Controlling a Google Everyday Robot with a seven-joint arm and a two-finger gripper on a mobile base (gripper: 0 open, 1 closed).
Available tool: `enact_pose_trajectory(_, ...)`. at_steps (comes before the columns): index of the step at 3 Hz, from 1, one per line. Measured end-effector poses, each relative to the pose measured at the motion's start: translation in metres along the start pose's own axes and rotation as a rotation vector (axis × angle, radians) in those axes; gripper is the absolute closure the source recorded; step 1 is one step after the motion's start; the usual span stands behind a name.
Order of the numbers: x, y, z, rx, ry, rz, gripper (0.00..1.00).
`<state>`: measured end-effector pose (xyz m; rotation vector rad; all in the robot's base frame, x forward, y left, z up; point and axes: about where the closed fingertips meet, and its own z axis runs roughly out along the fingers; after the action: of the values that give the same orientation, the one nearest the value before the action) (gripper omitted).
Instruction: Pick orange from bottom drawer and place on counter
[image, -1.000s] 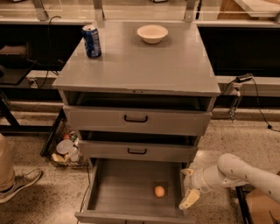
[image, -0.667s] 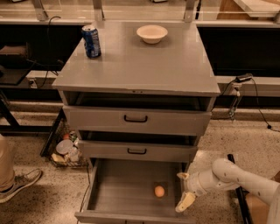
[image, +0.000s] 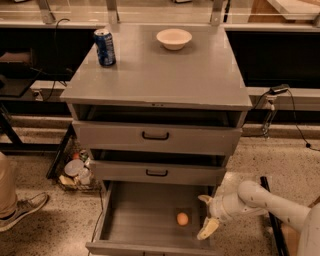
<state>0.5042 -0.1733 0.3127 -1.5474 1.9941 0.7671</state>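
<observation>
The orange (image: 182, 218) lies on the grey floor of the pulled-out bottom drawer (image: 135, 225), right of its middle. My gripper (image: 205, 216) is at the drawer's right side, just right of the orange and not touching it. Its cream fingers are spread apart, one at the top (image: 204, 199) and one pointing down (image: 206, 229). It holds nothing. The white arm reaches in from the lower right. The grey counter (image: 165, 70) tops the cabinet above.
A blue can (image: 105, 47) and a cream bowl (image: 174, 38) stand at the back of the counter. The two upper drawers with black handles are slightly open. A wire basket of clutter (image: 75, 172) sits left of the cabinet. A person's shoe (image: 22, 210) is at far left.
The gripper and arm have moved left, over the drawer's right side and closer to the orange. The orange has not moved.
</observation>
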Motion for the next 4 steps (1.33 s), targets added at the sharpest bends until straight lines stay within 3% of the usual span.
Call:
enact_pose_trajectory(1, -0.003, -0.02, 0.019, 0.028, -0.022, -0.075, 0.0)
enact_pose_trajectory(2, -0.002, -0.04, 0.042, 0.087, -0.054, -0.128, 0.0)
enact_pose_trajectory(4, 0.013, -0.069, 0.098, 0.142, -0.054, -0.153, 0.0)
